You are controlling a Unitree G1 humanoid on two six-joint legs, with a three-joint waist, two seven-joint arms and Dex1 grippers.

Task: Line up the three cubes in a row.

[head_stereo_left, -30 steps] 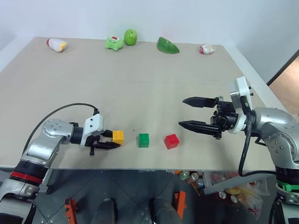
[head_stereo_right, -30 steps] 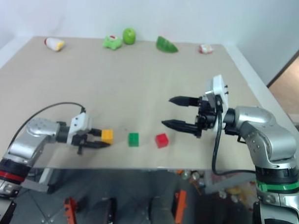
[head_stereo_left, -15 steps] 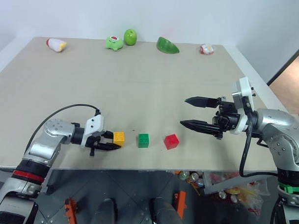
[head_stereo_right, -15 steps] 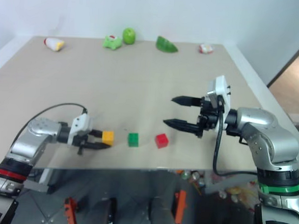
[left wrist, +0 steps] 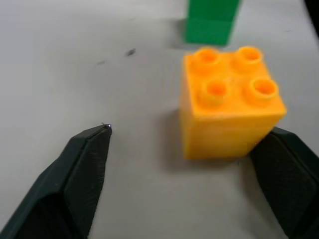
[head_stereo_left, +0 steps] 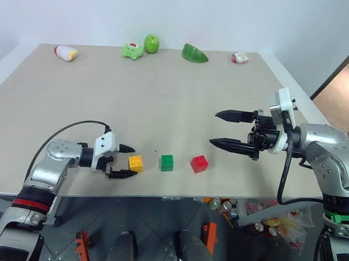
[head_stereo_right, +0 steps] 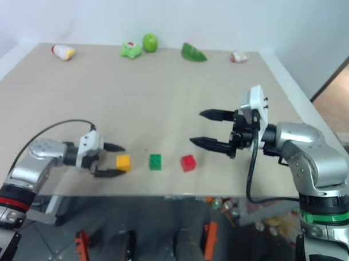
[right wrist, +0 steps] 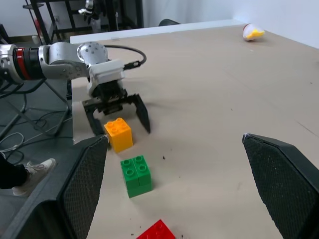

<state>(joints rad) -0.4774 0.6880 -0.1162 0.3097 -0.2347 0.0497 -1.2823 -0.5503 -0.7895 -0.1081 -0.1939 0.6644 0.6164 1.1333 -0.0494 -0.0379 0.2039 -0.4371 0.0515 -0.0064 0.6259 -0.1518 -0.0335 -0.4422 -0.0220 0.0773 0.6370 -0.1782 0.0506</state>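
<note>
Release is the news of this moment. From the head camera we see our left gripper [head_stereo_left: 123,161] with its jaws now spread apart, where half a second ago they were pinched on the yellow-orange cube [head_stereo_left: 135,163]. That cube sits on the table [head_stereo_left: 164,101] near the front edge, between the open fingertips, with the green cube [head_stereo_left: 167,162] just beside it and the red cube [head_stereo_left: 200,163] next along. The three lie in a fairly straight line, evenly spaced. Our right gripper [head_stereo_left: 220,128] hangs wide open above the table, beyond the red cube and apart from it, holding nothing, just as it was a second ago.

From the left wrist we see the yellow-orange cube [left wrist: 229,102] standing studs up on the table, one finger [left wrist: 284,174] close against its side, possibly touching, the other well off it, and the green cube [left wrist: 209,22] behind.

From the right wrist we see the left gripper [right wrist: 117,113] straddling the yellow-orange cube [right wrist: 118,134], the green cube [right wrist: 136,175] and a corner of the red cube [right wrist: 159,231] following in line.

We judge the row laid; what remains is to draw our left gripper back without nudging the cube.
</note>
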